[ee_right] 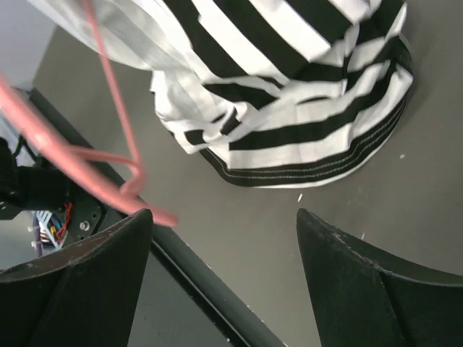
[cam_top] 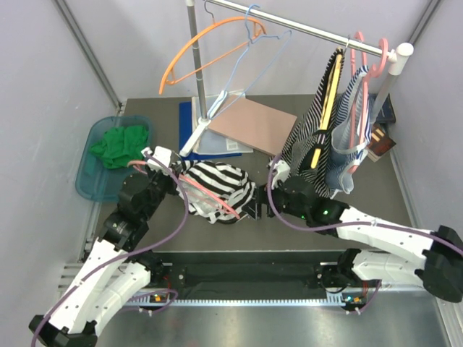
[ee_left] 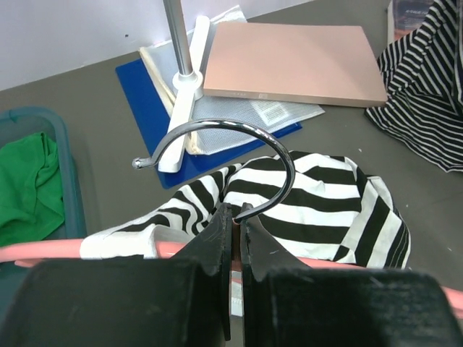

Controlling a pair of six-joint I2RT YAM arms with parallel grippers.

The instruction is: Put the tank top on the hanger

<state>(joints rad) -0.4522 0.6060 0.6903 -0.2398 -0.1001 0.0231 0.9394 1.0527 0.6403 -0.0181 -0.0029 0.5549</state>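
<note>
Over the counter (cam_top: 217, 238), centre: the tank top (cam_top: 221, 181) is hanging bunched from the hanger between the two pincers, its wide black and white stripes showing.
Hanger (cam_top: 226, 208): the thin pink bar is running through the top. One end is sticking out on the left by the left arm, and the other is poking out at the near right edge of the cloth. In the left wrist view, its shiny metal hook (ee_left: 246, 134) is arching up over the stripes.
Left pincer (ee_left: 235, 217): its fingers are pressing together on the base of the hook, gripping the hanger just above the pink bar.
Right pincer (ee_right: 224, 238): its fingers are standing wide apart with nothing between them, hovering just beside the top's hem without touching it.
Hem: in the right wrist view, the dark stitched edge is sagging over the counter, and a pink arm of the hanger is crossing the cloth on the left.
Far side: a rack pole (ee_left: 179, 43) is standing on a white foot (ee_left: 189, 94) over a blue mat (ee_left: 141, 79), with a tan board (ee_left: 289, 61) lying beside it.
Rail (cam_top: 304, 29): an orange hanger (cam_top: 210, 43), a light-blue hanger (cam_top: 253, 43) and striped garments (cam_top: 325, 123) are hanging from it.
Left edge: a teal bin (cam_top: 88, 173) is holding a green cloth (cam_top: 121, 144).
</note>
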